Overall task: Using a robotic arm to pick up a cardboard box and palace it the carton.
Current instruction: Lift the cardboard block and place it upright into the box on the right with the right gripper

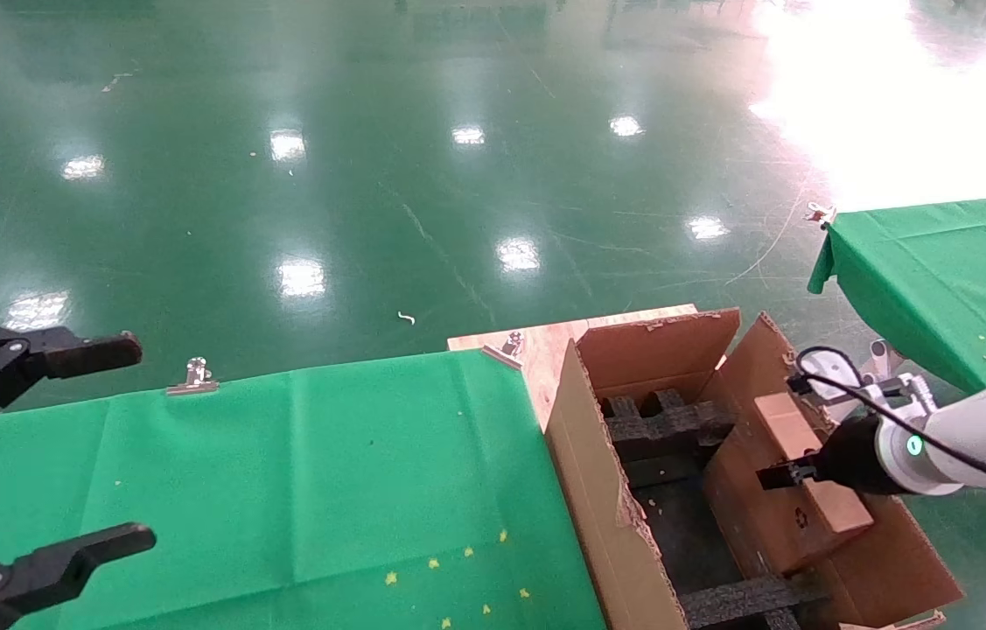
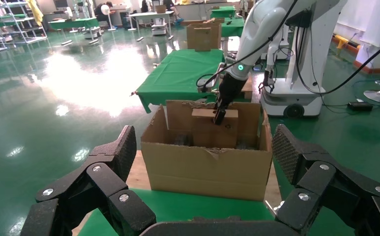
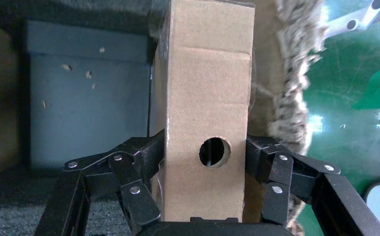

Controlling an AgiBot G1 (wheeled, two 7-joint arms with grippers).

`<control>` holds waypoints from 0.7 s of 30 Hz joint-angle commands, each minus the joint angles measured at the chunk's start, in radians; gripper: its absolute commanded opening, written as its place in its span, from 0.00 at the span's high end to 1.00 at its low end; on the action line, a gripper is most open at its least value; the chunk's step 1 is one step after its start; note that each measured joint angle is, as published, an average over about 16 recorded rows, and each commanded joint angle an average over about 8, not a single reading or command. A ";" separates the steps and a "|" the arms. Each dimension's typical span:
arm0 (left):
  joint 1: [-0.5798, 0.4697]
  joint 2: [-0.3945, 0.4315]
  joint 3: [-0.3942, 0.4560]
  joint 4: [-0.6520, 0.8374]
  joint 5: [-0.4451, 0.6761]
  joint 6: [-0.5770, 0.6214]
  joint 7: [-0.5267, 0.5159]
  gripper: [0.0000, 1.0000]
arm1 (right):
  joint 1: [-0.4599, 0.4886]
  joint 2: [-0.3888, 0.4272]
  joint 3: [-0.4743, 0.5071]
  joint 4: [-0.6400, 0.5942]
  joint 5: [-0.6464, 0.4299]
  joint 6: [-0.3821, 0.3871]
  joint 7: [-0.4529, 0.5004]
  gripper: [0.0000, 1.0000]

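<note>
My right gripper (image 1: 774,477) on the white arm (image 1: 974,433) is shut on the small brown cardboard box (image 1: 807,468). It holds the box over the right side of the large open carton (image 1: 597,490), beside the right flap. In the right wrist view the box (image 3: 205,98) stands on edge between my fingers (image 3: 143,157), its round hole facing the camera. Black foam inserts (image 1: 659,420) lie inside the carton. The left wrist view shows the carton (image 2: 205,167) and the held box (image 2: 212,128) from the side. My left gripper (image 1: 121,446) is open and empty at the far left.
A green-clothed table (image 1: 283,490) lies left of the carton, with metal clips (image 1: 192,376) on its far edge. A wooden board (image 1: 545,346) is under the carton. Another green table (image 1: 956,271) stands at the right. Shiny green floor lies beyond.
</note>
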 commanded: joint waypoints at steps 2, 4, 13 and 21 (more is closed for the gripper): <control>0.000 0.000 0.000 0.000 0.000 0.000 0.000 0.00 | -0.020 -0.010 -0.005 -0.001 -0.007 0.007 0.013 1.00; 0.000 0.000 0.000 0.000 0.000 0.000 0.000 0.00 | -0.035 -0.017 -0.009 -0.004 -0.009 0.014 0.016 1.00; 0.000 0.000 0.000 0.000 0.000 0.000 0.000 0.00 | -0.099 -0.065 -0.017 -0.035 -0.018 0.033 0.060 1.00; 0.000 0.000 0.000 0.000 0.000 0.000 0.000 0.00 | -0.143 -0.119 -0.016 -0.090 -0.009 0.048 0.084 1.00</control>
